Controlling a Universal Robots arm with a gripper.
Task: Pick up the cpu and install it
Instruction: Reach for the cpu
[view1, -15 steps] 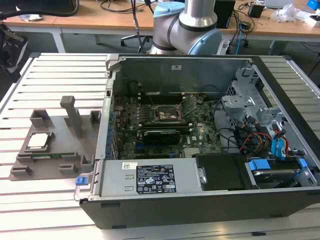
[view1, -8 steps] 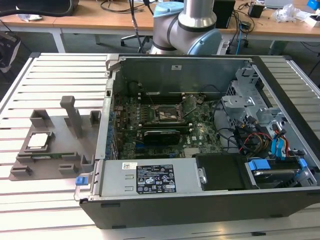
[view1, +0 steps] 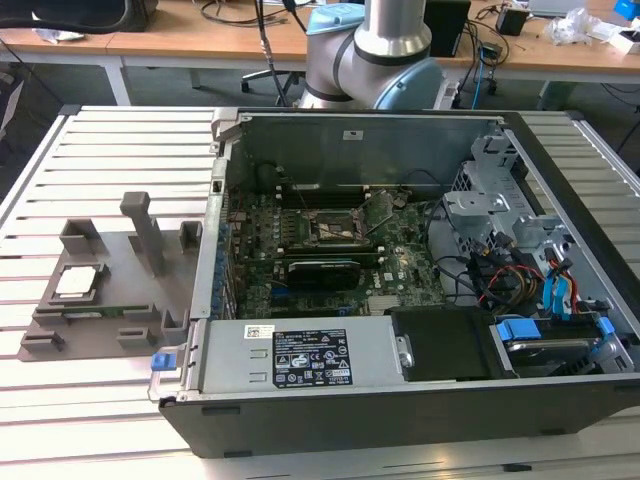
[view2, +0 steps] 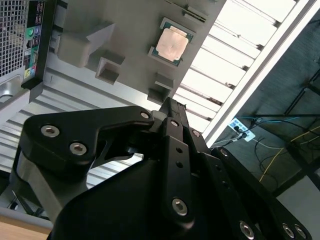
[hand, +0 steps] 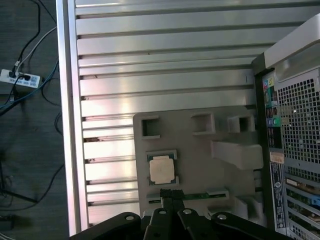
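On the slatted aluminium counter (view1: 100, 150), at the exterior view's left of the open black computer case (view1: 400, 420), lies a grey plastic holder tray (view1: 110, 305). The small square cpu with the silvery metal top (view1: 80, 281) sits flat in a recess of this tray. The exterior view gives me the inside of the case, with the green motherboard (view1: 400, 265) and its black square socket frame (view1: 335, 225). Both wrist views give instead the ported rear panel (hand: 295, 150) of the case. In both wrist views my black end effector (hand: 171, 191) is narrow, fingertips together, holding nothing. It hangs over the tray, near the cpu but apart from it. A tall grey post (view1: 150, 230) of the tray stands between cpu and case.
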